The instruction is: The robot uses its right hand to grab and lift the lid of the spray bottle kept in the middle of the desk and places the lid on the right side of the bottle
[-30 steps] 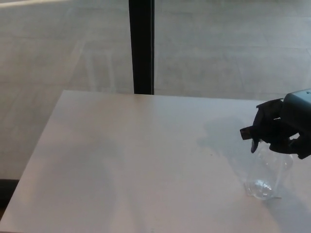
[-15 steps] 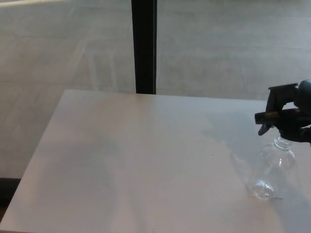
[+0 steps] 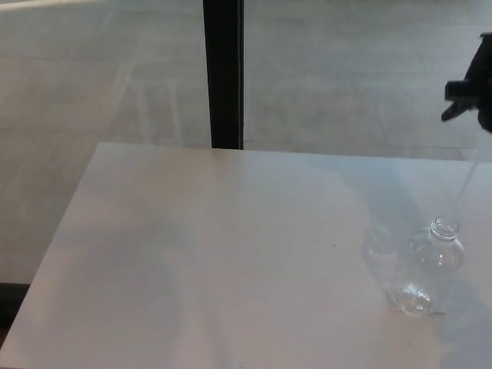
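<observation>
- The clear bottle point(image 3: 430, 269) stands open-necked at the lower right of the frame, on the white desk point(image 3: 215, 261).
- The black spray lid point(image 3: 465, 98) is high at the upper right edge of the frame, well above the bottle and slightly right of it, its nozzle pointing toward picture left.
- A thin, pale dip tube point(image 3: 463, 181) seems to hang from the lid down toward the bottle's neck; whether its tip is clear of the neck I cannot tell.
- The right hand is cut off by the frame edge, so its grip on the lid cannot be judged.
- The left hand does not show.
- The set-down spot is bare desk right of the bottle, almost straight below the lid.
</observation>
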You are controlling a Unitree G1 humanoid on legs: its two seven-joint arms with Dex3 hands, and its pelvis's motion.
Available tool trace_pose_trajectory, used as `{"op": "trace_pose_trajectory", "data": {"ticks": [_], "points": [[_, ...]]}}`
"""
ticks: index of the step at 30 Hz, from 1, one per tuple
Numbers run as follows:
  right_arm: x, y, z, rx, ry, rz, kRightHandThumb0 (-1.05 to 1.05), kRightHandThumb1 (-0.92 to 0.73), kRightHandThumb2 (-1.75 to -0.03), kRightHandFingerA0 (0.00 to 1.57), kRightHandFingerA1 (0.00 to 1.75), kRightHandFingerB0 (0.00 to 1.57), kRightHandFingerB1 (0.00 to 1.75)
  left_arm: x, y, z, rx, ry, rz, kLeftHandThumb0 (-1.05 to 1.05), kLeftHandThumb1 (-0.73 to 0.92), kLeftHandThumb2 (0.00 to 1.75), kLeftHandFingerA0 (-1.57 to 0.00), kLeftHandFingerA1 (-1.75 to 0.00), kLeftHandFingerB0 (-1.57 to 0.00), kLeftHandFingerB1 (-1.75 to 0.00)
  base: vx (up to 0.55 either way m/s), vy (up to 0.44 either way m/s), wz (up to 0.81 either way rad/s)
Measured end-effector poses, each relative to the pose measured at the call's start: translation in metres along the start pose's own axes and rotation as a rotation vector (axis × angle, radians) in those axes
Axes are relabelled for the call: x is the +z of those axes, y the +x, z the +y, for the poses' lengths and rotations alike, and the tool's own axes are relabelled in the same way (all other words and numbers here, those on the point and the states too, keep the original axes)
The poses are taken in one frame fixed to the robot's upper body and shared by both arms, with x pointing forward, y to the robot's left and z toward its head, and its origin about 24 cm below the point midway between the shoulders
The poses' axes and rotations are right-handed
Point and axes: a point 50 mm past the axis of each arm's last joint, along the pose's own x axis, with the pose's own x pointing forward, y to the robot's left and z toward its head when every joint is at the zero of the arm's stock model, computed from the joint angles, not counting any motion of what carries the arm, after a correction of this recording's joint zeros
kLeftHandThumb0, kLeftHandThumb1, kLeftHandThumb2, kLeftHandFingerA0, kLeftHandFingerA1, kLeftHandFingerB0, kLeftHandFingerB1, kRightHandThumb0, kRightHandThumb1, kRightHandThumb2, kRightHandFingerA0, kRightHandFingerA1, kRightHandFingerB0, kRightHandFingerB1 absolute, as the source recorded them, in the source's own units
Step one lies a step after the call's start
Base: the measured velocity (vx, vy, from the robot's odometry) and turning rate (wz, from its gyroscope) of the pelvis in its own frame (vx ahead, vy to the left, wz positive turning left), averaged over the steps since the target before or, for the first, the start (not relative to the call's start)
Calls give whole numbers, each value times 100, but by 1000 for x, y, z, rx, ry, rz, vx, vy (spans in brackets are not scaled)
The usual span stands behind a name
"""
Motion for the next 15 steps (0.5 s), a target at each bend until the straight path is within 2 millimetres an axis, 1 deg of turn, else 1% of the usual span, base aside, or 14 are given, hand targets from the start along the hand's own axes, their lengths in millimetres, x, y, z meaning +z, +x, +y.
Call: {"op": "trace_pose_trajectory", "data": {"ticks": [1, 2, 3, 4, 5, 7, 8, 9, 11, 12, 14, 15], "points": [[-1, 1, -5, -13, 4, 7, -26, -67, -91, 87, 169, 72, 146, 0, 0, 0, 0, 0, 0, -83, 89, 66, -56, -50, -40, -40, 0, 0, 0], [-3, 1, -11, -28, 9, 19, -24, -61, -97, 88, 167, 74, 145, 0, 0, 0, 0, -1, 0, -81, 90, 66, -56, -49, -39, -40, 0, 0, 0], [-6, 1, -17, -44, 18, 30, -24, -53, -109, 93, 158, 83, 137, 0, 0, 0, 1, -1, 0, -81, 90, 66, -56, -50, -38, -41, 0, 0, 0], [-11, 1, -26, -70, 39, 46, -24, -53, -109, 93, 158, 83, 137, 0, 0, 0, 0, -1, 0, -81, 90, 66, -56, -50, -38, -41, 0, 0, 0], [-15, 1, -32, -92, 59, 60, -25, -52, -111, 96, 155, 87, 135, 0, 0, 0, 0, -1, 0, -80, 90, 68, -55, -48, -39, -40, 0, 0, 0], [-27, -1, -48, -149, 112, 97, -23, -53, -111, 95, 153, 86, 133, 0, 0, 0, 1, 0, 0, -80, 89, 66, -56, -48, -39, -39, 0, 0, 0], [-29, -1, -50, -157, 121, 103, -19, -51, -114, 95, 153, 88, 133, 0, 0, 0, 1, 0, 0, -82, 90, 66, -56, -48, -39, -39, 0, 0, 0], [-35, -3, -53, -172, 144, 120, -19, -51, -114, 95, 153, 88, 133, -1, 0, 0, 1, 0, 2, -82, 90, 66, -56, -48, -39, -39, 0, 0, 0], [-46, -6, -56, -196, 200, 150, -16, -51, -110, 93, 153, 88, 130, -1, 0, 0, 0, 2, 2, -81, 90, 67, -55, -49, -39, -39, 0, 0, 0], [-52, -8, -55, -200, 222, 166, -18, -53, -103, 91, 153, 87, 129, -1, 0, 0, 0, 2, 2, -81, 90, 67, -55, -49, -39, -39, 0, 0, 0], [-60, -12, -49, -194, 243, 196, -17, -56, -101, 92, 147, 88, 127, -1, 0, 1, 1, 2, 4, -81, 91, 67, -56, -50, -39, -39, 0, 0, 0], [-63, -14, -44, -184, 255, 211, -17, -56, -101, 92, 147, 88, 127, -2, -1, 1, 2, 3, 5, -81, 91, 67, -56, -50, -39, -39, 0, 0, 0]]}}
